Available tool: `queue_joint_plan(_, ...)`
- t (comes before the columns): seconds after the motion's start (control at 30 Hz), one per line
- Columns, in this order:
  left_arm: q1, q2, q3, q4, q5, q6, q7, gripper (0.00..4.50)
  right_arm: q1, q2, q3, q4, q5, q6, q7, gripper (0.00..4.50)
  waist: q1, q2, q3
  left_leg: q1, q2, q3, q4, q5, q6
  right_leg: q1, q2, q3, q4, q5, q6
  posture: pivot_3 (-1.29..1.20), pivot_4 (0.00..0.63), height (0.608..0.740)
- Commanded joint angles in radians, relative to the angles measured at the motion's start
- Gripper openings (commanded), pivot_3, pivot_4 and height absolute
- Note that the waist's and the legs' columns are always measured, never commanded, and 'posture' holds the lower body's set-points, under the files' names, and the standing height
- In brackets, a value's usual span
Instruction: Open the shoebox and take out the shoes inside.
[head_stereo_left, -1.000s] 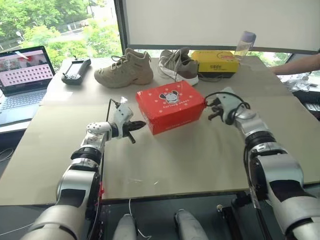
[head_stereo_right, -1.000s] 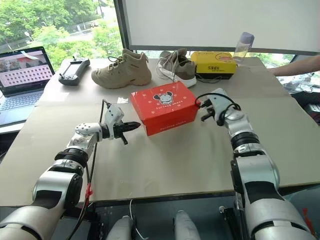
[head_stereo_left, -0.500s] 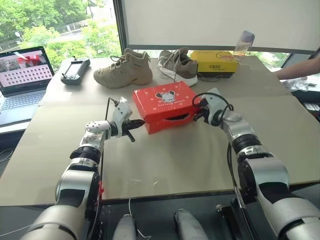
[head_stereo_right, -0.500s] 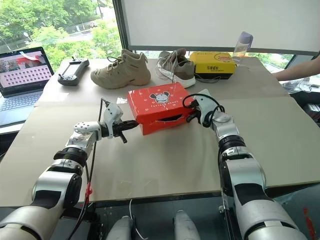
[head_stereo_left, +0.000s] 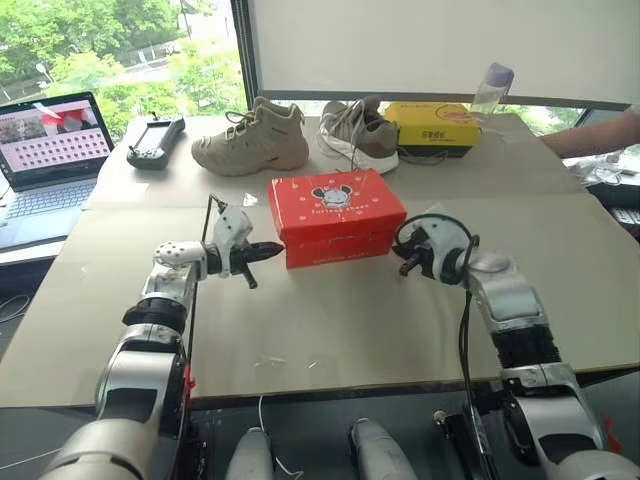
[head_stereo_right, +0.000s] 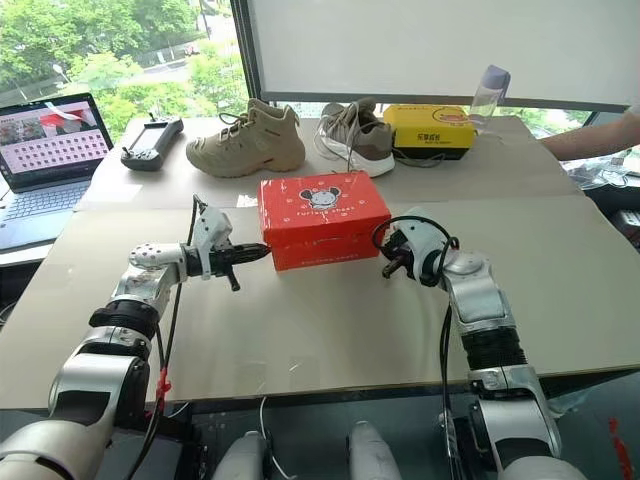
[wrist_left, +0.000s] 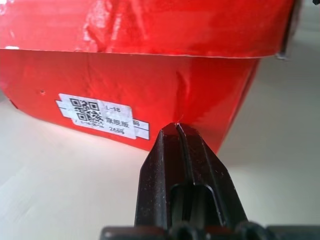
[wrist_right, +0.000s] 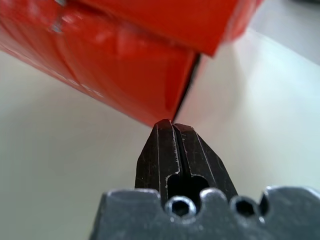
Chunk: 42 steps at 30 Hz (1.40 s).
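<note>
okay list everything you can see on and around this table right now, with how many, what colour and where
shoebox: one, bright red, lid down, middle of the table
boot: one, tan, far side, left of the grey sneaker
sneaker: one, grey, far side, beside the yellow box
box: one, yellow, far side
bottle: one, clear with purple cap, far right corner
controller: one, black, far left
laptop: one, open, left edge
person's arm: one, far right
left tool: black, shut, at the shoebox's left end
right tool: black, shut, at its right end
</note>
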Motion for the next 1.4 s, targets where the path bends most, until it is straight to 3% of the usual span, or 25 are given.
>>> queue_joint_plan(0.03,0.003,0.016,0.005,-0.049,-0.020,0.009,-0.007,0.00,0.027,-0.005,-0.004,-0.120,0.033,0.057,-0.015,0.02,0.005,0.000,0.000,0.000,0.000,0.000,0.000,0.000,0.000,0.000,0.000,0.000,0.000,0.000,0.000,0.00,0.150,0.712)
queue_joint_plan(0.17,0.001,0.021,0.007,-0.055,-0.024,0.019,-0.005,0.00,-0.036,-0.073,-0.041,0.130,-0.013,-0.088,-0.083,0.02,0.020,0.000,0.000,0.000,0.000,0.000,0.000,0.000,0.000,0.000,0.000,0.000,-0.001,0.000,0.000,0.00,0.150,0.712)
queue_joint_plan(0.43,0.014,0.032,0.005,-0.090,-0.032,0.034,0.000,0.00,-0.281,-0.151,0.054,0.653,-0.119,-0.375,-0.069,0.02,0.017,0.000,0.000,0.000,0.000,0.000,-0.001,0.000,0.000,0.000,0.000,0.000,-0.002,0.000,0.000,0.00,0.150,0.712)
queue_joint_plan(0.6,0.030,0.042,0.010,-0.114,-0.036,0.040,0.015,0.00,-0.420,-0.056,0.035,0.879,-0.110,-0.524,-0.148,0.02,-0.002,0.001,0.001,0.000,0.000,0.000,-0.003,0.000,0.000,0.000,0.000,0.001,-0.002,0.000,0.000,0.00,0.150,0.712)
queue_joint_plan(0.77,0.047,0.049,0.008,-0.127,-0.037,0.045,0.029,0.00,-0.487,0.082,0.000,0.968,-0.072,-0.595,-0.169,0.02,-0.015,0.001,0.001,0.001,0.000,0.000,-0.002,0.001,0.001,0.000,0.000,0.001,-0.001,0.000,-0.001,0.00,0.150,0.712)
queue_joint_plan(0.9,0.051,0.052,0.007,-0.130,-0.038,0.048,0.038,0.00,-0.484,0.152,-0.016,0.955,-0.045,-0.603,-0.152,0.02,-0.010,0.001,0.001,0.000,0.000,0.000,-0.002,0.001,0.001,0.001,0.000,0.000,-0.001,0.002,-0.003,0.00,0.150,0.712)
queue_joint_plan(1.13,0.048,0.050,0.000,-0.129,-0.041,0.049,0.040,0.00,-0.389,0.114,0.001,0.811,-0.049,-0.540,-0.088,0.02,-0.006,0.002,0.001,0.000,0.000,-0.001,-0.002,0.001,0.001,0.001,0.000,0.000,-0.001,0.001,-0.002,0.00,0.150,0.712)
queue_joint_plan(1.2,0.046,0.050,-0.001,-0.127,-0.040,0.048,0.040,0.00,-0.338,0.097,0.012,0.713,-0.048,-0.493,-0.055,0.02,-0.005,0.002,0.001,0.000,0.000,-0.001,-0.002,0.001,0.001,0.000,0.000,0.000,-0.001,0.000,-0.001,0.00,0.150,0.712)
queue_joint_plan(1.4,0.037,0.048,-0.002,-0.117,-0.044,0.046,0.026,0.00,-0.062,0.033,0.080,0.116,-0.009,-0.179,0.079,0.02,0.001,0.002,0.001,-0.001,0.000,-0.001,-0.001,0.001,0.001,0.000,0.000,-0.001,0.000,0.000,0.000,0.00,0.150,0.712)
